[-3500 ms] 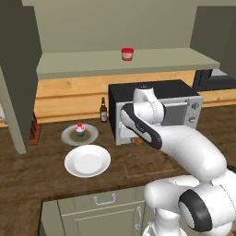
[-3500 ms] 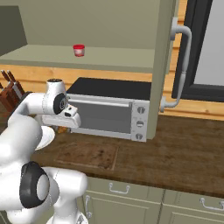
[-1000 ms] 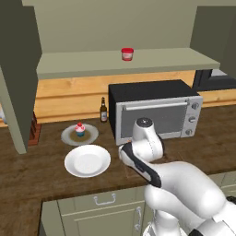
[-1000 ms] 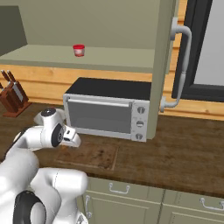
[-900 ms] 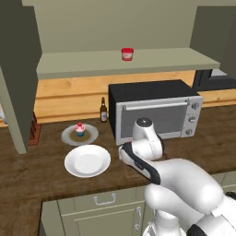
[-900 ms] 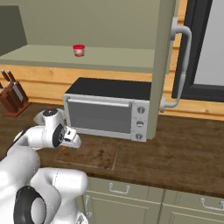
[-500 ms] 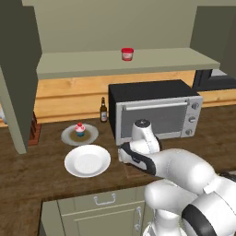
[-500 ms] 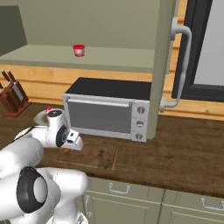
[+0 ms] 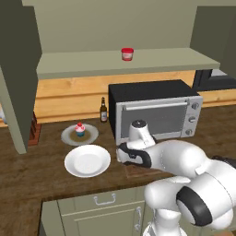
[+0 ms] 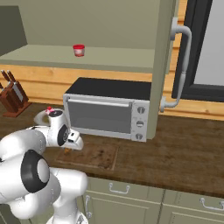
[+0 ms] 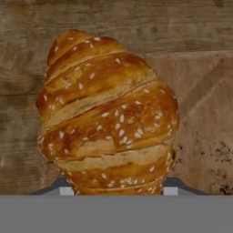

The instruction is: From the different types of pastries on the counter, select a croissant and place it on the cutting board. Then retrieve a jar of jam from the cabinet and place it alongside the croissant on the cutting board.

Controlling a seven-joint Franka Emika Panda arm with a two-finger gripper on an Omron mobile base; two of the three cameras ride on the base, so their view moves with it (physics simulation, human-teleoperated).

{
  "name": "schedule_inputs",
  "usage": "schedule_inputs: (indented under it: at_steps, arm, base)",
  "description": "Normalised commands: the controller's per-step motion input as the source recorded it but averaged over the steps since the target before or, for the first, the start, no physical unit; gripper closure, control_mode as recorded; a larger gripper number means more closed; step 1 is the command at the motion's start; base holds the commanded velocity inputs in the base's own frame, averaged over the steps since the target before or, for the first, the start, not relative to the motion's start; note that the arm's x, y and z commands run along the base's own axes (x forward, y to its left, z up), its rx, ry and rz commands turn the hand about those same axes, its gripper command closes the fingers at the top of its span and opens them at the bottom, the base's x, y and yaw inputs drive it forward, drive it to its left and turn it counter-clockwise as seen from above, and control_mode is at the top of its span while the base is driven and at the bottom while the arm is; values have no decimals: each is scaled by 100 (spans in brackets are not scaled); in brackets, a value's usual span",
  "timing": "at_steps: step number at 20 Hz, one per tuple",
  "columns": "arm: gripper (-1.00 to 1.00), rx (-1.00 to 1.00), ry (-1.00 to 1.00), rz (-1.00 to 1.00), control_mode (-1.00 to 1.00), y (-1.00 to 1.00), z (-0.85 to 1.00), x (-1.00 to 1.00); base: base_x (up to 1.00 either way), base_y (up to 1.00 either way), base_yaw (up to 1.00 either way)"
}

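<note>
Over the cutting board's [image 10: 94,156] left edge, the tool [image 11: 113,191] grips the croissant [image 11: 107,116]; released there, it may roll onto the worktop [image 10: 183,148].

Golden, seeded croissant [image 11: 107,116] sits pinched over the dark board's [image 10: 98,156] edge (grainy, near counter-coloured), while the red-lidded jam [image 9: 127,54] stands upright on the cabinet shelf [image 9: 83,67].

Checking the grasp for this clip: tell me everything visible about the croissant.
The croissant is golden-brown and flaky, with layered ridges sprinkled with pale sesame seeds. In the hand view it sits between the shut jaws of the gripper, right over the edge of the dark wooden cutting board. Whether it already rests on the board cannot be told.
</note>
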Motion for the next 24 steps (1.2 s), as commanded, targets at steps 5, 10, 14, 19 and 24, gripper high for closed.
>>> schedule_inputs:
  at_steps: [5,10,14,19,24]
  arm:
    - [-100,0,-5,0,-100,-1,0,-9]
    - [-100,0,0,0,-100,0,18,-10]
    - [-100,0,-5,-1,-100,-3,82,-15]
    - [-100,-1,-3,0,-100,-15,93,-51]
    - [-100,-1,0,0,-100,-28,83,-97]
  base:
    - [0,0,0]
    - [0,0,0]
    - [0,0,0]
    - [0,0,0]
    - [0,0,0]
